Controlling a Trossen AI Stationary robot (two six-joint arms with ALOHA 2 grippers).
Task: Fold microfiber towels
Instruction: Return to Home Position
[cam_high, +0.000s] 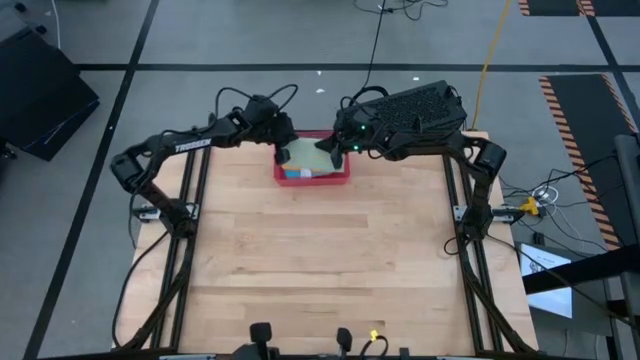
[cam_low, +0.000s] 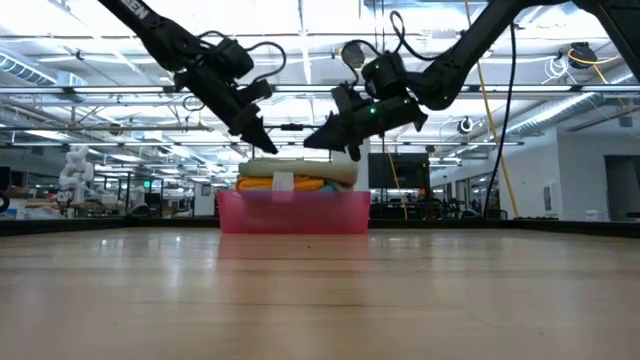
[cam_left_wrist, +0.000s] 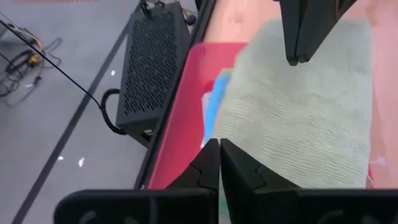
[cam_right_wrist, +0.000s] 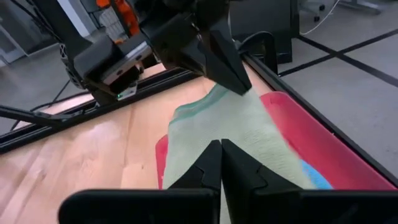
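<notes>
Hovering above the far end of the wooden table (cam_high: 320, 250), my left gripper (cam_high: 284, 150) and my right gripper (cam_high: 326, 148) hang over the pink-red tray (cam_high: 346, 178), one toward each side of it, with their tips pointing down and toward each other. Both are a little above the pile; in the low view I see air between the tips and the top cloth. The fingers (cam_left_wrist: 208, 168) of my left gripper are pressed together with nothing between them, and the same is true for my right gripper, whose fingers (cam_right_wrist: 210, 165) also meet in one line. The microfiber towels lie folded in a pile inside the tray. On top is the light green towel (cam_high: 304, 152); it covers most of the pile and stands higher than the tray wall. Under it a yellow towel (cam_low: 262, 184) shows at the side in the low view, and a blue towel (cam_high: 298, 173) shows at the edge of the pile that is nearer to the middle of the table. Just beyond the far edge of the table, near my right arm, is a black perforated box (cam_high: 420, 105).
</notes>
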